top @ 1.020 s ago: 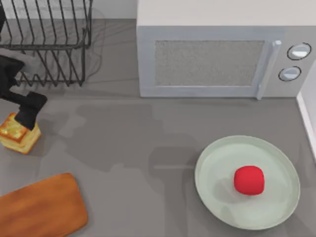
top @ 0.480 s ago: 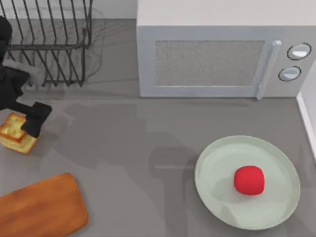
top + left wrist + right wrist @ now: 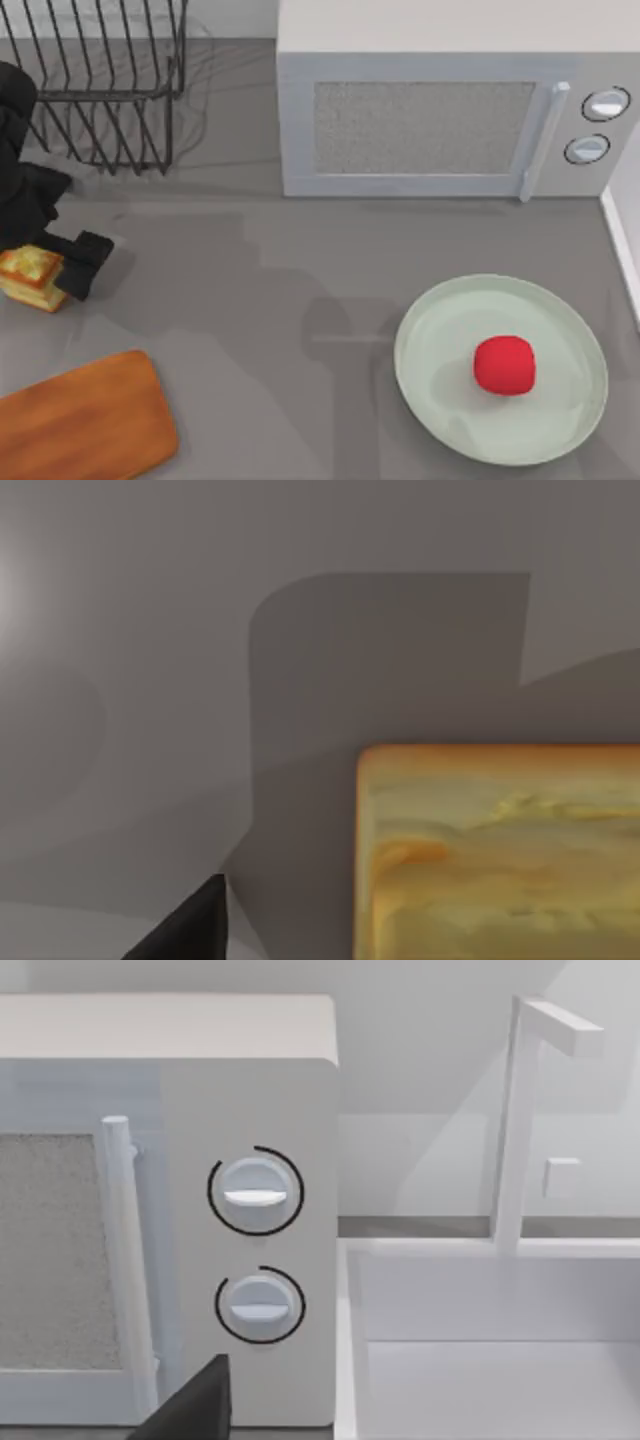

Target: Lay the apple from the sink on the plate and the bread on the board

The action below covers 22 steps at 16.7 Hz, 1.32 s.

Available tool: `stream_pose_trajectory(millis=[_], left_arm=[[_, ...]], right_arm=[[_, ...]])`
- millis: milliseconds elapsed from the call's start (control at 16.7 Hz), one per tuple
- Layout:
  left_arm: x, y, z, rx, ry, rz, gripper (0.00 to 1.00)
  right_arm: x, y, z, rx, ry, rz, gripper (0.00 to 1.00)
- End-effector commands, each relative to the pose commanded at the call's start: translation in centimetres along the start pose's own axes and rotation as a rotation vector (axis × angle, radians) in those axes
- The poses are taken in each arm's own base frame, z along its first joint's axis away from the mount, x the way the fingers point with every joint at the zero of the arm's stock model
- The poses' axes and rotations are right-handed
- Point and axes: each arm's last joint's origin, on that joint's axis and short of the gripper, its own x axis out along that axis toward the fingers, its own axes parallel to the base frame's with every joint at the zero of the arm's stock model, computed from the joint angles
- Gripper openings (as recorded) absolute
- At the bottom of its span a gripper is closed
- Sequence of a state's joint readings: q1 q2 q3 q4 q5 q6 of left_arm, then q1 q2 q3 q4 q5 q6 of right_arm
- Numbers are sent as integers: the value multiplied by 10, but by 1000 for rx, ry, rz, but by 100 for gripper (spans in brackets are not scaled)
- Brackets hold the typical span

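The left gripper (image 3: 52, 268) is at the left edge of the grey table (image 3: 260, 300), down at the small square block of bread (image 3: 30, 278) with its golden-orange toasted top and pale yellow layered sides. From above, one black finger (image 3: 82, 262) stands against the bread's right side; the arm body covers the rest of the gripper, so I cannot tell whether the jaws are spread or pressed onto the block. In the left wrist view the bread (image 3: 500, 850) lies close under the camera, with one dark fingertip (image 3: 190, 925) standing apart from its near edge and bare table between them.

The flat reddish-brown wooden cutting board (image 3: 85, 420) with rounded corners lies at the table's lower left, near the bread but not touching it.

The small bright red rounded apple (image 3: 504, 364) rests inside the large round pale green plate (image 3: 430, 330) at the table's lower right, a little right of the plate's centre.

A black wire dish rack (image 3: 100, 80) stands at the upper left; a white microwave (image 3: 440, 110) stands at the back.

The right wrist view faces the microwave's two dials (image 3: 256, 1192) and the white sink (image 3: 480, 1360) beside it, with one dark fingertip (image 3: 195, 1405) at the edge. The state of the right arm's jaws cannot be told.
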<state>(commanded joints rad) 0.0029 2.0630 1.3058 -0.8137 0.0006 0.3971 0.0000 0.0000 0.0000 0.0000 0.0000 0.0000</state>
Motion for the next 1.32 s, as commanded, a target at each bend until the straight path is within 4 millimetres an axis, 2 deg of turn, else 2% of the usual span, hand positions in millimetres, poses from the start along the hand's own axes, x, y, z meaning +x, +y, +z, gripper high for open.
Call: stream_pose_trajectory(millis=[60,840,1320], left_arm=[[0,0,0,0,0,0,100],[0,0,0,0,0,0,2],[0,0,0,0,0,0,0]], right_arm=[[0,0,0,0,0,0,100],[0,0,0,0,0,0,100],[0,0,0,0,0,0,100]])
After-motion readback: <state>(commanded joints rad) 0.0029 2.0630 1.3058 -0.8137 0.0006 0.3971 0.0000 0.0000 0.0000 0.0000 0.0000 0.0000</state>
